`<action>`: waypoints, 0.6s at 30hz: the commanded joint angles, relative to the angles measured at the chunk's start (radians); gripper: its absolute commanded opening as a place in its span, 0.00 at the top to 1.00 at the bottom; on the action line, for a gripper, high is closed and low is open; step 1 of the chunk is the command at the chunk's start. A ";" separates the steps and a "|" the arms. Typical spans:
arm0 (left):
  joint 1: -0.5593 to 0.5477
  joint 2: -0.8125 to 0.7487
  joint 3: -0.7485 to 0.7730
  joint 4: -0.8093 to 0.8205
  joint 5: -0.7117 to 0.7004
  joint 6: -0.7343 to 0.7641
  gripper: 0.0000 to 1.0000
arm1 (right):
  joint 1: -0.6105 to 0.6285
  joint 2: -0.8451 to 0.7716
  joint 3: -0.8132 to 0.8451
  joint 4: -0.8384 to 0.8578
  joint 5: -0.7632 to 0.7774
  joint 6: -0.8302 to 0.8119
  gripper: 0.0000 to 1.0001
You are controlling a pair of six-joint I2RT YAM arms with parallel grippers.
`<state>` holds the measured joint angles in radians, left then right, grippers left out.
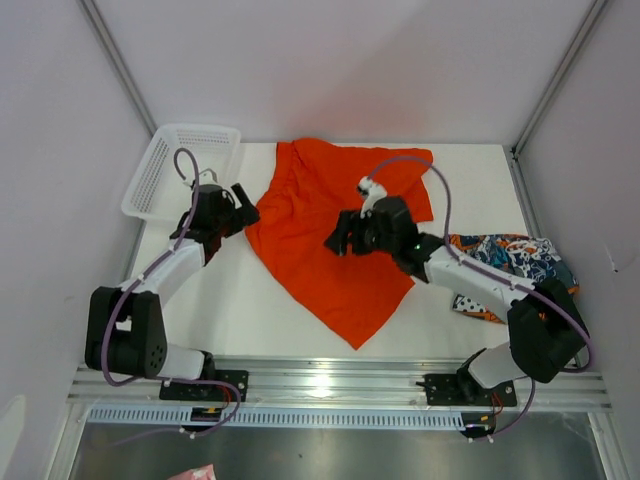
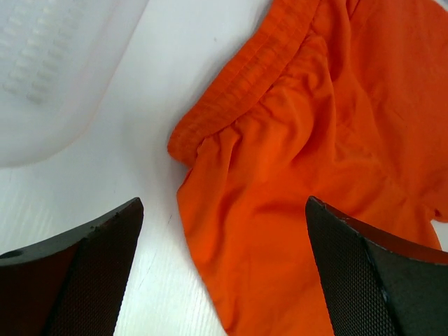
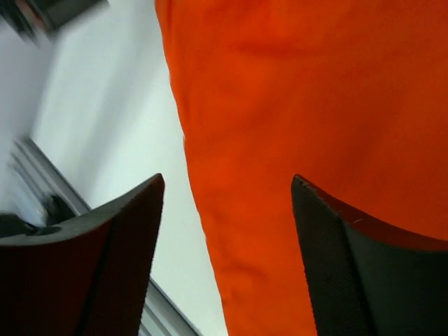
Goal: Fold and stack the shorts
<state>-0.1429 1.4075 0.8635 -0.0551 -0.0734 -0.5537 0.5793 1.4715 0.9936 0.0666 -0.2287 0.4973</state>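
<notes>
- Hovering at the left edge of the orange shorts (image 1: 310, 275), the left gripper (image 1: 240, 212) is spread wide and holds nothing. In its wrist view the ribbed waistband (image 2: 245, 66) ends in a corner just ahead of the gap between the fingers.
- The right gripper (image 1: 338, 240) is also parted and holds nothing. It hangs over the middle of the same shorts, and its wrist view shows orange cloth under the gap (image 3: 227, 178) with bare tabletop (image 1: 240, 310) to one side.
- The orange shorts lie spread and rumpled in the middle of the tabletop. Their long axis slants from the far edge down to a point near the arm bases.
- The waistband corner lies straight ahead of the left gripper, so the left arm is nearer for that edge. The right arm is better placed for the near tip or the far right corner.
- The print shorts (image 1: 510, 262) lie bunched at the right edge, beside the right arm's elbow and well apart from both grippers.
- The left arm reaches forward and inward, its wrist between the basket (image 1: 180, 165) and the cloth. The right arm stretches diagonally left across the tabletop, wrist tipped downward.
- The orange pair looks not yet folded, so the next move likely turns on pinching an edge.
</notes>
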 commanded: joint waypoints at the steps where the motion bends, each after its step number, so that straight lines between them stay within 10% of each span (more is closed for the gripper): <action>1: 0.006 -0.082 -0.056 0.011 0.064 -0.023 0.02 | 0.135 -0.048 -0.084 -0.200 0.248 -0.161 0.27; 18: 0.032 -0.150 -0.153 -0.012 0.118 -0.092 0.02 | 0.663 0.001 -0.136 -0.424 0.659 -0.237 0.45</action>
<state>-0.1238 1.2407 0.7189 -0.0772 -0.0032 -0.6125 1.1946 1.4384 0.8150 -0.2989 0.3073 0.2821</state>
